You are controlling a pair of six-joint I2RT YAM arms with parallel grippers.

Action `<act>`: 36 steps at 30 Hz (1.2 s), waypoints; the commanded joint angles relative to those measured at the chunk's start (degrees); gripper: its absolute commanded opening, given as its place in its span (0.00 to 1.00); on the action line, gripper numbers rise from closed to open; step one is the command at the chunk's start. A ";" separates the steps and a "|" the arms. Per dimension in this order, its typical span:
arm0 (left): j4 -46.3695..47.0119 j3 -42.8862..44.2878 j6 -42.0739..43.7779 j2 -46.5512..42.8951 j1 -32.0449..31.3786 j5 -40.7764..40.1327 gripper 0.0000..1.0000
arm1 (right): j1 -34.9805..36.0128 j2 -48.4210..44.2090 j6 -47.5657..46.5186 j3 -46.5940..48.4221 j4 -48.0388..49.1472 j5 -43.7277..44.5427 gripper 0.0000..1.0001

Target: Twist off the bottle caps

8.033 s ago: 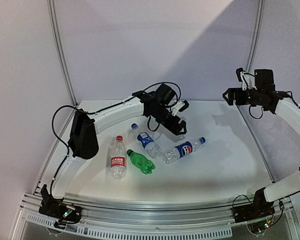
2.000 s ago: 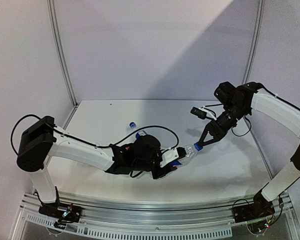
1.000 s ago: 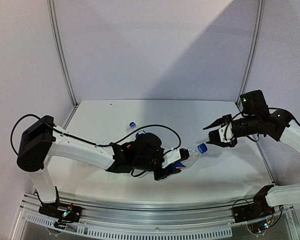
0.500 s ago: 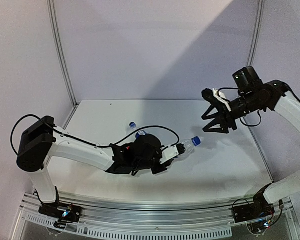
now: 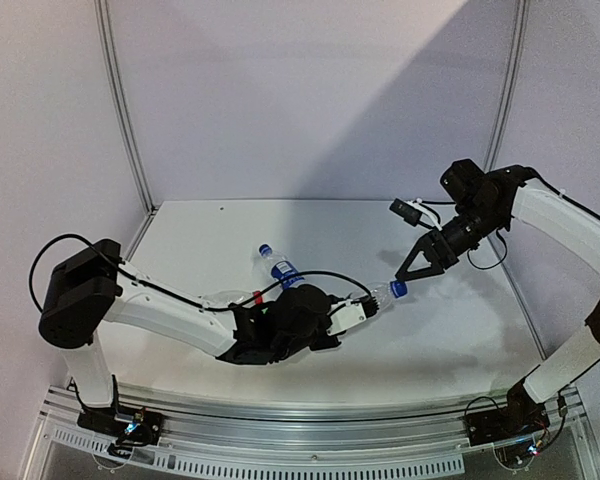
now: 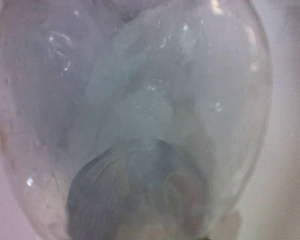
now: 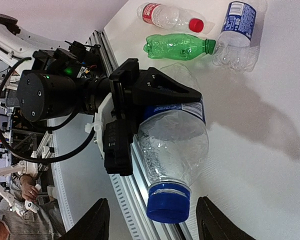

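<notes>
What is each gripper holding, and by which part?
The left gripper holds the Pepsi bottle by its labelled body. The right gripper holds nothing; its jaws stand open on either side of the blue cap.

A flat white tabletop [image 5: 460, 340] stands before a pale lilac wall [image 5: 300, 90], which a slanting edge of shadow crosses. Grey metal posts [image 5: 123, 110] rise at the corners. A ribbed aluminium rail [image 5: 310, 458] edges the front. Beyond it sits, perhaps, a person in a checked shirt [image 7: 10, 220].

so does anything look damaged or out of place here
The blue-label bottle lying beside the green bottle looks crushed below its label, walls buckled. The Pepsi bottle clamped in the left gripper looks dented too. No spill shows.
</notes>
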 commanded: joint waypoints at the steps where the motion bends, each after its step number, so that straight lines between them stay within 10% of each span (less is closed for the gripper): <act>1: 2.13 0.32 1.50 1.46 -1.20 -2.94 0.22 | 0.07 1.33 3.98 -0.91 -0.88 -1.02 0.59; 16: 2.40 0.07 0.98 0.61 -1.20 -2.98 0.22 | 0.07 3.57 3.25 -1.63 -0.96 1.71 0.52; 30: 1.07 1.03 -0.63 1.46 -0.82 -2.55 0.23 | 0.12 4.98 -2.10 -1.14 -4.19 0.27 0.13; 36: -3.85 2.39 -3.59 1.87 0.16 6.36 0.23 | 2.14 0.36 -14.30 -0.74 5.20 12.61 0.02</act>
